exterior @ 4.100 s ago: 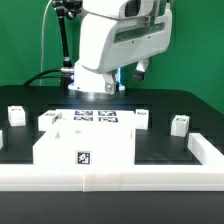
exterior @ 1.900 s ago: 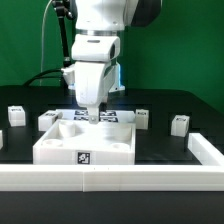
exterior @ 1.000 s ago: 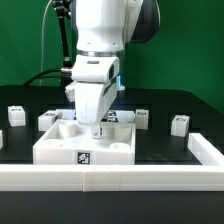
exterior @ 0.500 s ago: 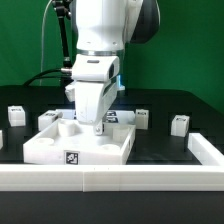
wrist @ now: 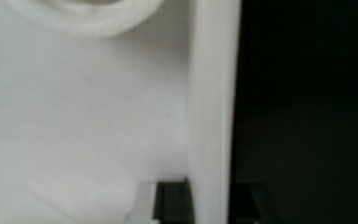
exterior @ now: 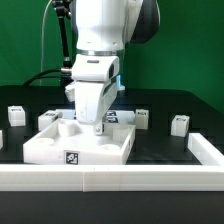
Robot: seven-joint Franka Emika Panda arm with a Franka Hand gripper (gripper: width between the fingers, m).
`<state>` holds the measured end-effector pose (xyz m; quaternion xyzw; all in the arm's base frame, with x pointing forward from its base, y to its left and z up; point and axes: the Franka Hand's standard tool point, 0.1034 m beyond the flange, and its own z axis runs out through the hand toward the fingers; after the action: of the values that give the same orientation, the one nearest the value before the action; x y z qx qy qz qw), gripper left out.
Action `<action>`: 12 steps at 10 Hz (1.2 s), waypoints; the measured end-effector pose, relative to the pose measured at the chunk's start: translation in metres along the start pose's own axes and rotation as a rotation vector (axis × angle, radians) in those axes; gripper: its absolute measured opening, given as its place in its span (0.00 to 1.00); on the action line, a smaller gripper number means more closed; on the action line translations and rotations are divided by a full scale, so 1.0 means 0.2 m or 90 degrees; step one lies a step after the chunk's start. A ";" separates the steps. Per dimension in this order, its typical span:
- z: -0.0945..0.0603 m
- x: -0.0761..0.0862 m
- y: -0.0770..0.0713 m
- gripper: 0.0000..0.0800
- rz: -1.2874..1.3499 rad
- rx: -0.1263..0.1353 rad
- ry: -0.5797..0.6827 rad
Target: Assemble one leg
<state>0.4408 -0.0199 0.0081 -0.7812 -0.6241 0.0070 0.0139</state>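
Observation:
The white tabletop (exterior: pixel 55 146), a wide tray-like panel with round corner sockets and a tag on its front face, lies in the middle of the table, turned slightly askew. My gripper (exterior: pixel 98 127) is lowered onto its far wall. In the wrist view the gripper (wrist: pixel 213 192) has one dark finger (wrist: pixel 179 205) on each side of the panel's thin white wall (wrist: pixel 213 110) and is shut on it; a round socket (wrist: pixel 96 12) shows beside the wall. Small white legs stand apart on the table: three at the exterior view's left (exterior: pixel 15 115) (exterior: pixel 48 118), two at its right (exterior: pixel 142 118) (exterior: pixel 180 124).
A white rail (exterior: pixel 150 176) runs along the table's front and turns back at the exterior view's right (exterior: pixel 206 148). The marker board (exterior: pixel 116 116) lies behind the tabletop, mostly hidden by my arm. Black cables hang behind the arm's base.
The gripper came down onto the tabletop's far wall. Between a second and half a second ago the tabletop swung toward the exterior view's left. Nothing has moved since then.

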 end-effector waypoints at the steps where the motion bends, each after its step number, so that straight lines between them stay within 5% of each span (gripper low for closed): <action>1: -0.01 0.01 0.01 0.08 -0.035 -0.004 -0.003; 4: 0.00 0.10 0.03 0.08 -0.116 -0.012 -0.015; 9: 0.00 0.11 0.03 0.08 -0.119 -0.009 -0.016; 12: 0.00 0.34 0.07 0.08 -0.162 -0.010 -0.011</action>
<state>0.4700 0.0429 0.0077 -0.6959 -0.7181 0.0068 0.0033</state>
